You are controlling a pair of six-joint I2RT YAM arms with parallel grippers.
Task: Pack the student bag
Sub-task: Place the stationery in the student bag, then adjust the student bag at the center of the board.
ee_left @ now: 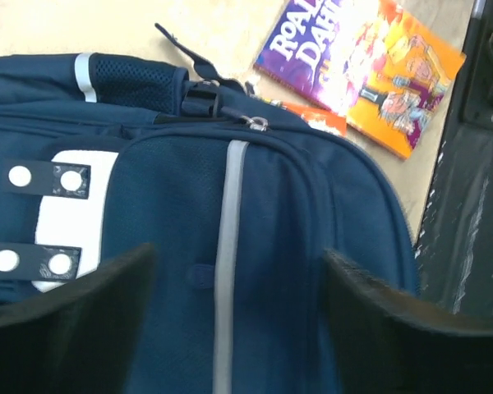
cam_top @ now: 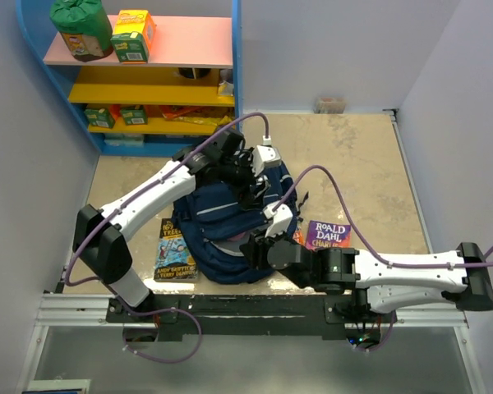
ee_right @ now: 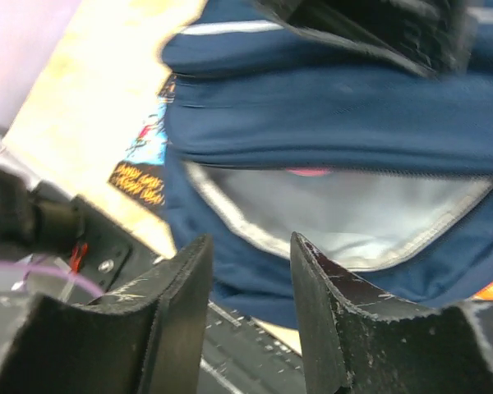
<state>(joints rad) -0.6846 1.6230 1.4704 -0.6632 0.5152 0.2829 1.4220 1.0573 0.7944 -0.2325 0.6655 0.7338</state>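
The student bag (cam_top: 218, 226) is a navy backpack lying on the table between my two arms. The left wrist view looks down on its front panel (ee_left: 279, 238), with a thin light stripe (ee_left: 228, 246) and a white patch (ee_left: 70, 217). My left gripper (ee_left: 238, 320) hovers open just above that panel, nothing between its fingers (ee_left: 66, 328). My right gripper (ee_right: 251, 246) is open at the bag's near edge, its jaws apart and holding nothing. In front of it the bag's mouth gapes, showing grey lining (ee_right: 345, 213) and a bit of something pink (ee_right: 308, 172) inside.
A purple Roald Dahl book (cam_top: 327, 234) lies right of the bag, and a second book (cam_top: 174, 250) lies left of it. A blue shelf unit (cam_top: 148, 74) with boxes stands at the back left. The black mounting rail (cam_top: 230, 312) runs along the near edge.
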